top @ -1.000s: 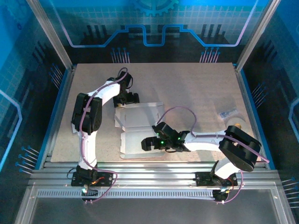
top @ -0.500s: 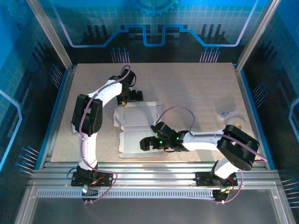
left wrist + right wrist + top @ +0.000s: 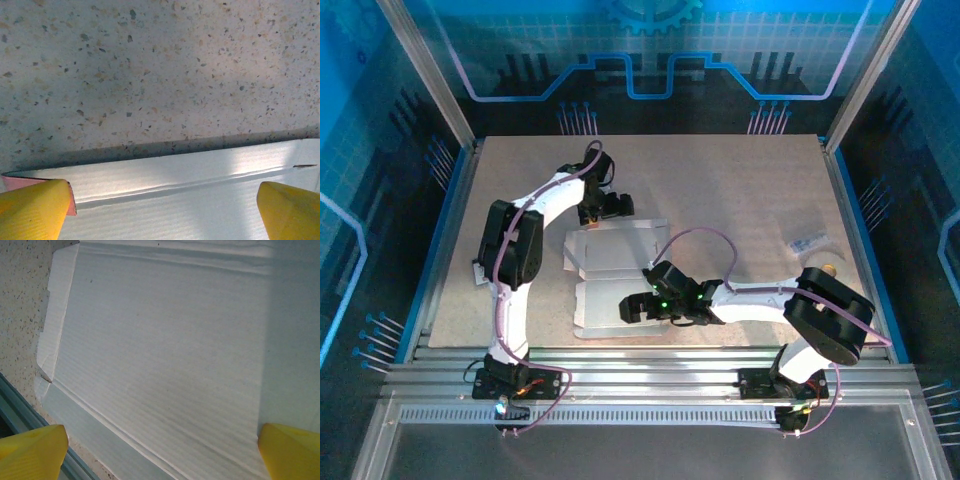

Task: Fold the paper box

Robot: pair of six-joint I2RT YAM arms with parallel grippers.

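The paper box (image 3: 615,262) lies flat and unfolded in the middle of the table, pale inner face up. My left gripper (image 3: 607,206) hovers at its far edge, open. In the left wrist view the yellow fingertips (image 3: 32,210) straddle the far flap and its crease (image 3: 190,172), and a pink corner (image 3: 12,181) shows at the left. My right gripper (image 3: 638,306) sits low over the near panel, open. In the right wrist view the wide panel (image 3: 165,350) spreads between the spread fingertips (image 3: 292,452), with side flaps at its left.
A small white labelled item (image 3: 810,243) lies at the right side of the table, near the right arm's elbow. The aluminium rail (image 3: 650,360) runs along the table's near edge, close to the box's near flap (image 3: 95,435). Frame posts stand at the sides.
The left gripper has slid to the right along the box's far edge. The right gripper has stayed in place over the near panel. The box has stayed flat.
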